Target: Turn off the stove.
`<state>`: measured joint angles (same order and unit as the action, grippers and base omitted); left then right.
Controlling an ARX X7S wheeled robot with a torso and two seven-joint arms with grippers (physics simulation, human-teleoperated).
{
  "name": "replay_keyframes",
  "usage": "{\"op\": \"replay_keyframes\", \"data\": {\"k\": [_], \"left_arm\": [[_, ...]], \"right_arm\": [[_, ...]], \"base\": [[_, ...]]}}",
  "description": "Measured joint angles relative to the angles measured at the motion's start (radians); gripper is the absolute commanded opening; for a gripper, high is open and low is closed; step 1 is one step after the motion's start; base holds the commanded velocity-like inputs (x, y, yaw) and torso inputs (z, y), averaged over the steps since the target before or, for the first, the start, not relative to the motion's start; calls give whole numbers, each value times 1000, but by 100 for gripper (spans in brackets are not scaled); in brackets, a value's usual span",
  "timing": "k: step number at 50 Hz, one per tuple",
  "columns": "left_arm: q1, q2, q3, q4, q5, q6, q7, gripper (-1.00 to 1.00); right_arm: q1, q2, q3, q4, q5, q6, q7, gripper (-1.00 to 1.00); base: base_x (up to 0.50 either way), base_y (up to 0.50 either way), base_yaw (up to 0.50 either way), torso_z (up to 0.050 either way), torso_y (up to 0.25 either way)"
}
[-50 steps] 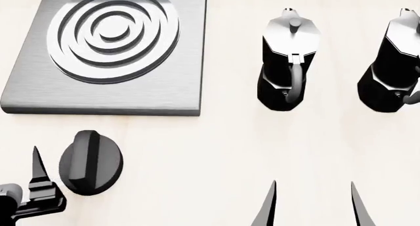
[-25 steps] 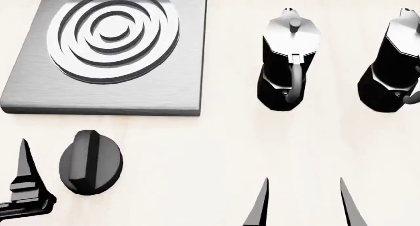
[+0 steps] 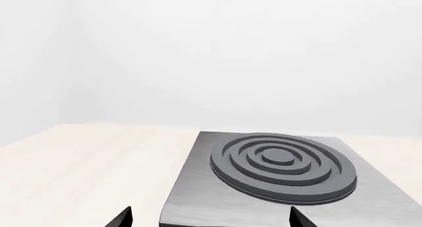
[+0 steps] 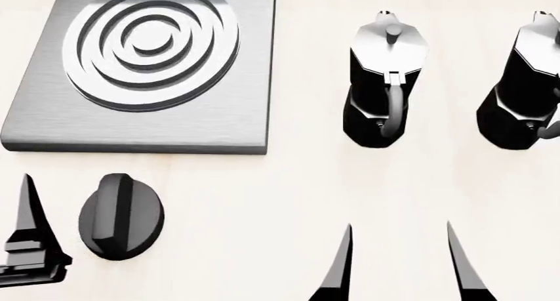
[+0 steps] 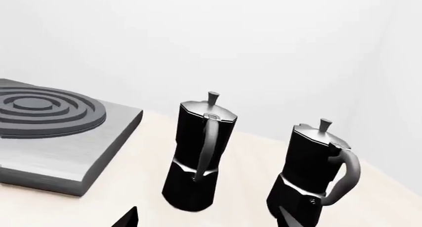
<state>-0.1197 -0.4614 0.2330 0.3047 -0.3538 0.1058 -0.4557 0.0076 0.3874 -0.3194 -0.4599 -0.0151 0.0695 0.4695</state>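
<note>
Head view: ridged black knob [image 4: 120,216] beside spread left pincer [image 3: 207,218]; right pincer [image 4: 398,261] spread.

Two black-and-silver moka pots, upright on a pale wood-grain tabletop [image 4: 262,202]. Near moka pot [image 4: 382,84]: knobbed lid, curved handle. Far moka pot [image 4: 523,84]: same build, partly cut by the head view's edge, standing apart from the first.
</note>
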Motion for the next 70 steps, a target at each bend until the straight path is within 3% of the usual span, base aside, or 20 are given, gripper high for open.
{"op": "replay_keyframes", "data": {"k": [70], "left_arm": [[31, -92, -60, 282, -102, -71, -48, 100]], "right_arm": [[98, 37, 1, -296, 2, 202, -30, 100]], "base": [[0, 0, 0, 0, 0]]}}
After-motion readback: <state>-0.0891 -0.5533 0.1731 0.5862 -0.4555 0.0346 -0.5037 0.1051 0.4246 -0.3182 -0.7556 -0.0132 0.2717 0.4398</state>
